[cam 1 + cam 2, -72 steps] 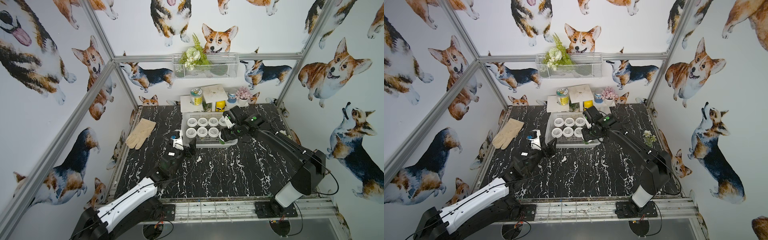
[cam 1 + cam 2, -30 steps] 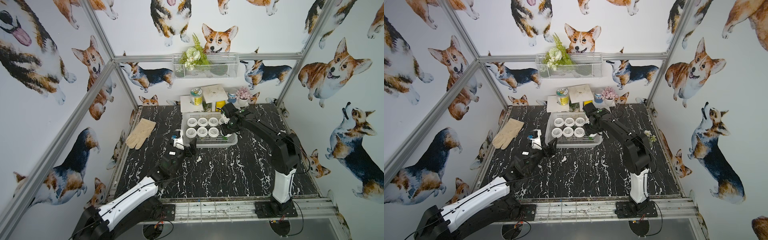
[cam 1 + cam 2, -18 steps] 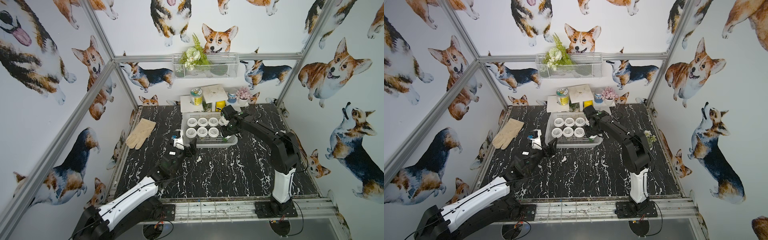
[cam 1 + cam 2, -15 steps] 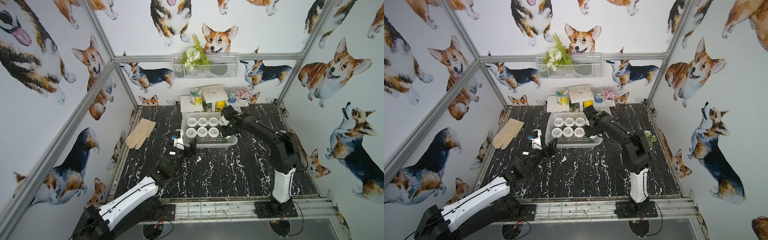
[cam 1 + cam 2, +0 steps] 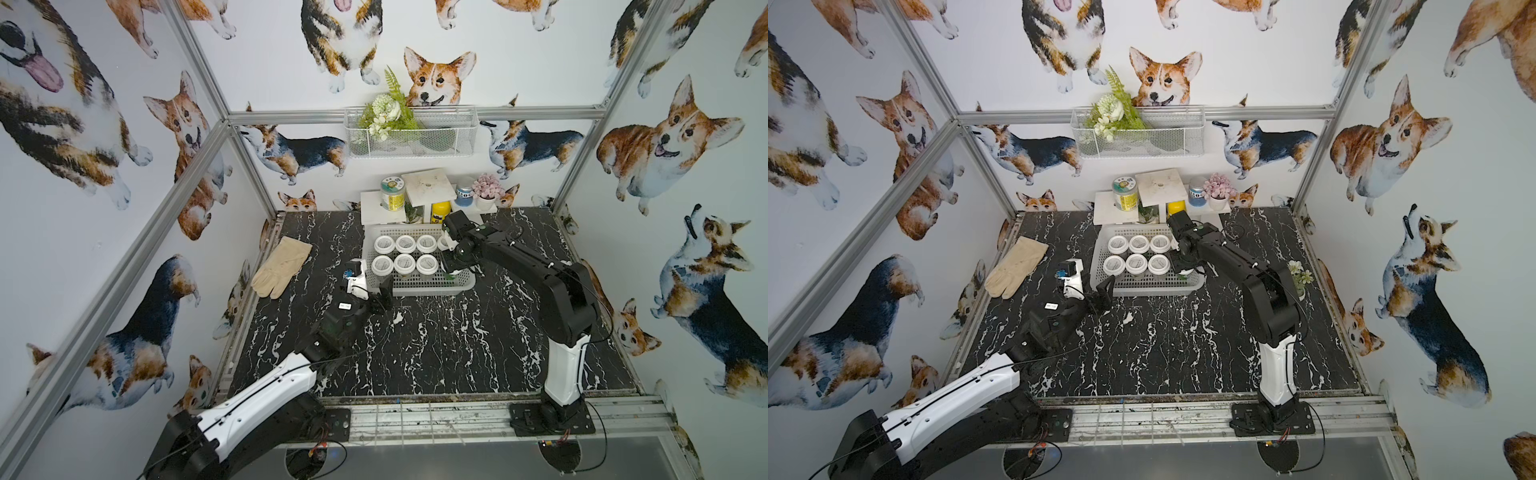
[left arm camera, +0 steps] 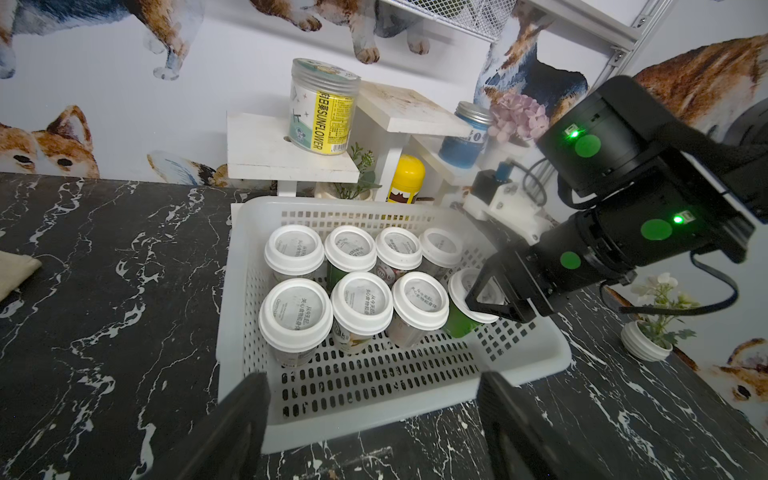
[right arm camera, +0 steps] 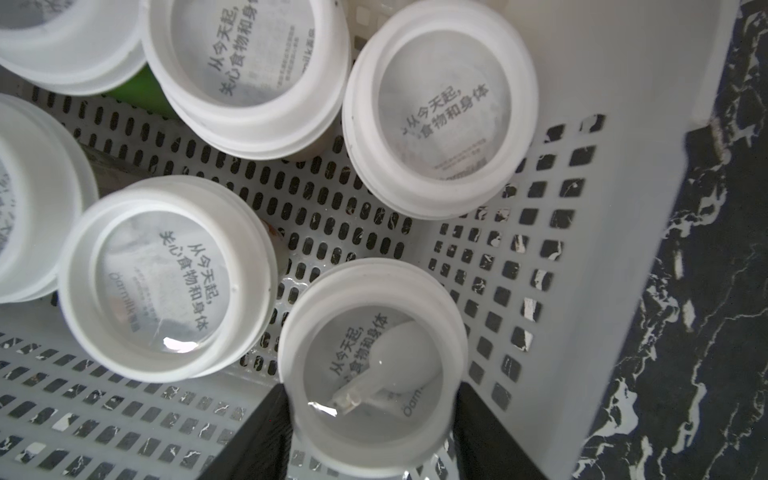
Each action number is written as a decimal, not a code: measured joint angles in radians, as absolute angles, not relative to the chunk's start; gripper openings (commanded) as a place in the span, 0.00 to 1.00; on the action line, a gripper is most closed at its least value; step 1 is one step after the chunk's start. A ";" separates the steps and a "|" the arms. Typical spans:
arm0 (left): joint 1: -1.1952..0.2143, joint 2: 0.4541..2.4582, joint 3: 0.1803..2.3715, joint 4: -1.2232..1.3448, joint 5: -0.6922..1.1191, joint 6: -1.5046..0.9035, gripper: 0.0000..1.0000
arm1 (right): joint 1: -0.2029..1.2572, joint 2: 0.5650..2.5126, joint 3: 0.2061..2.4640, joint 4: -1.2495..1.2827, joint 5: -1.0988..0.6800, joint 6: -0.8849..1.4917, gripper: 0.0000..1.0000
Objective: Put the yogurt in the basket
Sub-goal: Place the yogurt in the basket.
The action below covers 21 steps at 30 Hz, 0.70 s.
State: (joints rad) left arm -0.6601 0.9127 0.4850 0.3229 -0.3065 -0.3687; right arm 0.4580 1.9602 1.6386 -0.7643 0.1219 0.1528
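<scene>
Gripping a yogurt cup point(image 7: 371, 365) inside basket point(image 7: 602, 208), R gripper point(image 6: 494, 307) mostly hides it from top views; L gripper point(image 6: 374, 424) spread, empty.

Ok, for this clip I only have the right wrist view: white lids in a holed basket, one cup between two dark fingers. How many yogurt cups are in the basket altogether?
Observer: Eight yogurt cups, four per row inside the basket. The held cup, in the right gripper, ends the near row.
Operator: And the left gripper?
Observer: The left gripper hovers outside the basket's near wall, jaws open, empty.
Operator: What's behind the basket?
Observer: A white shelf carrying a jar, with a yellow bottle under its upper step.
</scene>
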 measured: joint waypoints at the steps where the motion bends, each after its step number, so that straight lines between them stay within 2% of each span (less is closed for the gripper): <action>1: -0.660 0.913 0.485 0.323 -0.307 -0.368 0.84 | 0.458 1.963 1.638 -0.762 0.122 0.153 0.60; 11: -0.660 0.913 0.485 0.323 -0.307 -0.368 0.84 | 0.456 1.975 1.632 -0.725 0.121 0.152 0.59; 18: -0.660 0.913 0.485 0.323 -0.307 -0.368 0.84 | 0.456 1.977 1.630 -0.710 0.125 0.152 0.62; 21: -0.660 0.913 0.485 0.323 -0.307 -0.368 0.84 | 0.456 1.978 1.629 -0.707 0.126 0.152 0.68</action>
